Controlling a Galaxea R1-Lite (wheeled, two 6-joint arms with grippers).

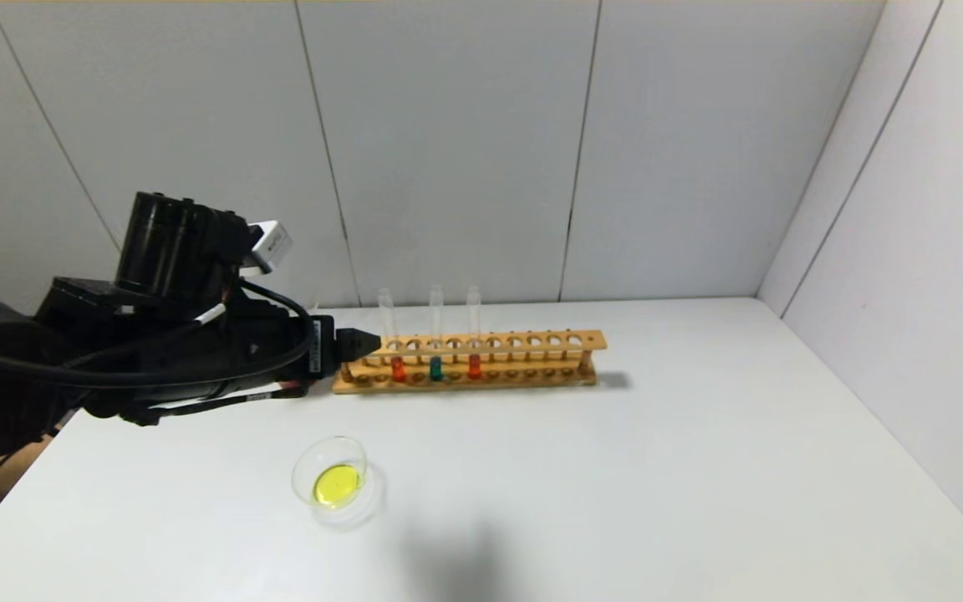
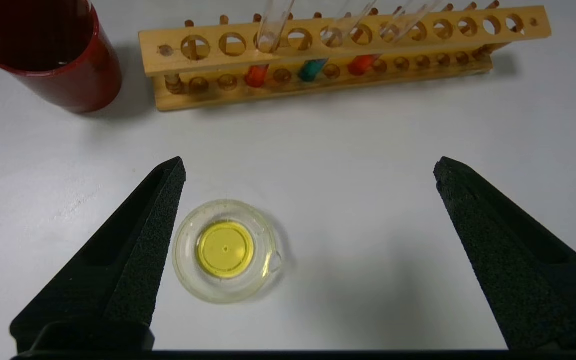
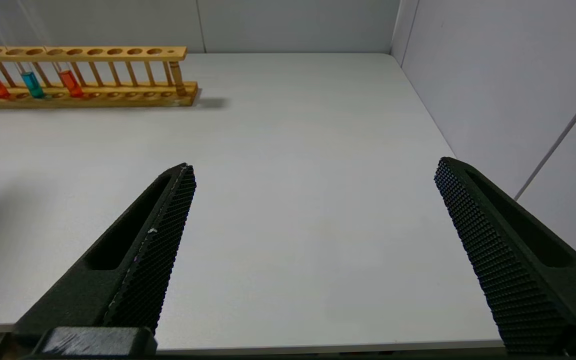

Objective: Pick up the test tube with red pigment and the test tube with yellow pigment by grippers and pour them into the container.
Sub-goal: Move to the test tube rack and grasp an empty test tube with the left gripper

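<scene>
Head view shows you yellow pigment already in the glass dish (image 1: 337,482) at lower left; red tubes (image 1: 398,368) wait in the wooden rack (image 1: 532,341) at centre. Left pincer (image 2: 308,170) and right pincer (image 3: 313,172) gape wide, empty.

The rack (image 2: 318,55) is golden, varnished-looking wood with a slight sheen. The tubes (image 2: 273,25) standing in it are clear, smooth glass. The dish (image 2: 225,250) is glossy clear glass. The cup (image 2: 48,55) is shiny dark red, maybe plastic. The table (image 3: 293,175) is smooth matt white. The left gripper (image 2: 308,170) has rough, foam-like black pads; the right gripper (image 3: 313,172) has ribbed black ones.
</scene>
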